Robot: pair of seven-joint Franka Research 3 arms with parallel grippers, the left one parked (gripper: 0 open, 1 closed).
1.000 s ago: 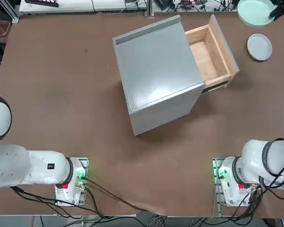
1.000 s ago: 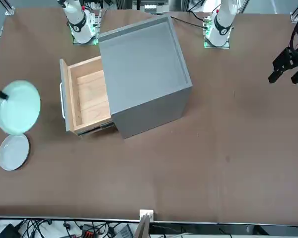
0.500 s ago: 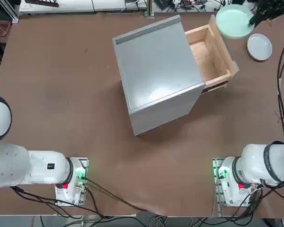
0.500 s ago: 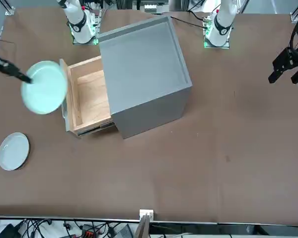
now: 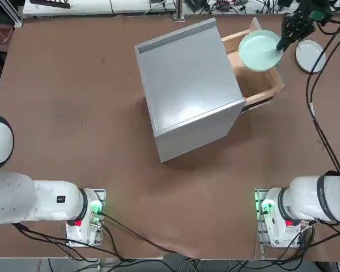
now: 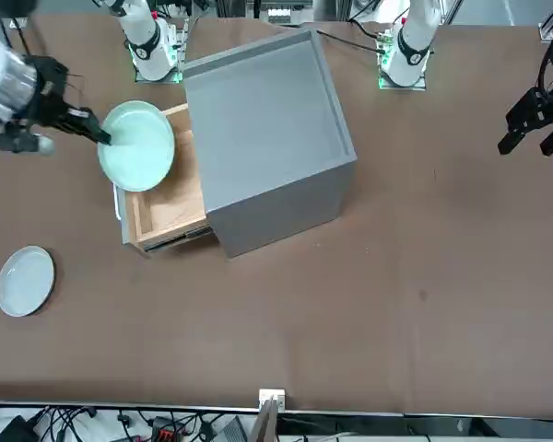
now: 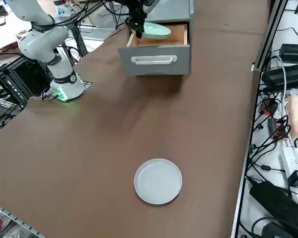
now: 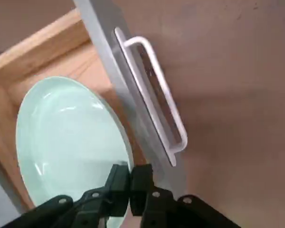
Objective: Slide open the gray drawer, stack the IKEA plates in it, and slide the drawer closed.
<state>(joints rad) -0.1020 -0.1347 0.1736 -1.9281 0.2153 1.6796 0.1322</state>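
Right pincer point(image 8: 129, 183) pinches green plate point(image 5: 259, 50) over the open drawer point(image 5: 270, 90); white plate point(image 5: 310, 56) waits on the table.

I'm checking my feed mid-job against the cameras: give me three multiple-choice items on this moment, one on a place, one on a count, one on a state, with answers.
1. Where is the mint green plate?
A. held over the open gray drawer
B. flat on the table
C. on top of the cabinet

2. How many plates lie on the table?
A. none
B. one
C. two

3. The right gripper is:
A. open above the table
B. shut on the drawer handle
C. shut on the mint green plate

Answers: 1 A, the front view shows it above the drawer's wooden floor; 2 B, only the white-gray plate rests there; 3 C, the wrist view shows its fingers pinching the rim.
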